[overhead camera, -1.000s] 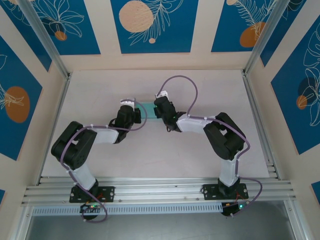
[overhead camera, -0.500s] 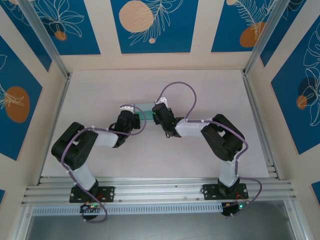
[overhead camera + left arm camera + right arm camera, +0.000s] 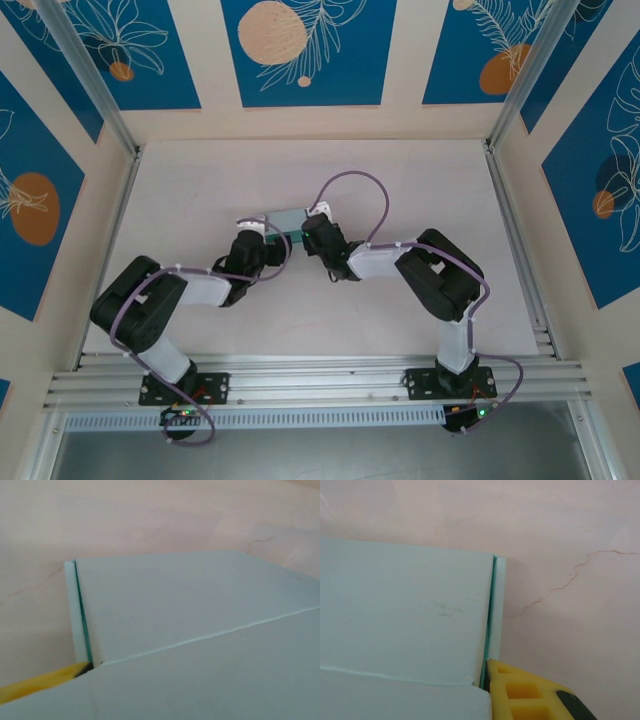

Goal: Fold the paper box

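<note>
From the top external camera I see the paper box lying on the pale table, a little left of the middle and well away from the walls, with an arm reaching in from each side. The left gripper sits at the box's left end and the right gripper at its right end, both right up against the card. At this height I cannot make out either pair of jaws. On the left wrist camera the light-blue card covers most of the picture: a flat panel crossed by a fold line, with a narrow side flap standing along its left edge. One yellow finger pad pokes in low on the left, its tip meeting the box's near corner. The other finger is hidden behind the card, so I cannot tell how wide this gripper stands or whether it has hold of anything. On the right wrist camera the box panel fills the left side, with a thin flap along its right edge. A yellow pad presses against that edge near the picture's middle, so these jaws stand nearly closed, pinching the card.
</note>
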